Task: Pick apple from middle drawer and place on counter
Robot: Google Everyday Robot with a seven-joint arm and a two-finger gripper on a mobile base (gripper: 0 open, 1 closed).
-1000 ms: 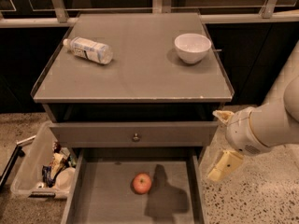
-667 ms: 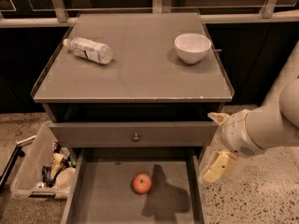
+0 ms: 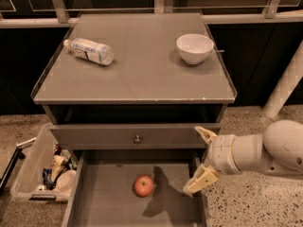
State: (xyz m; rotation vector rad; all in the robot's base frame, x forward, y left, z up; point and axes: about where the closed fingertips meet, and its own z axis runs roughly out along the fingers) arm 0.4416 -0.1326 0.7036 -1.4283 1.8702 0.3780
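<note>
Starting with the flat grey square bench (image 3: 137, 74) with its thin raised rim: its middle is bare, but the rim along the front edge is a lip that a load carried low could catch on. Below that front edge the wide, shallow grey middle drawer (image 3: 106, 205) stands pulled out. The closed grey drawer front (image 3: 94, 137) with a small round knob sits above its rear part, so a steep lift from there risks a knock against that panel. The thick, pale robot arm (image 3: 265, 152) reaches in below the bench's front right corner. Its wrist is close to the drawer's thin right wall, and a sideways sweep may strike that wall and jolt the drawer. A clear plastic bottle (image 3: 90, 51) with a white cap lies on its side near the back left corner and could roll if bumped. A round white bowl (image 3: 194, 48) sits near the back right corner, on the side the arm comes from, so a placement there would likely clip it. The cream two-finger claw (image 3: 193, 160) hangs over the drawer's right wall, fingers spread wide, holding nothing. The small round red apple (image 3: 144, 185) rests near the middle of the drawer floor, apart from the claw. Being round and loose on a smooth floor, it will probably roll away if one finger touches before the other.
</note>
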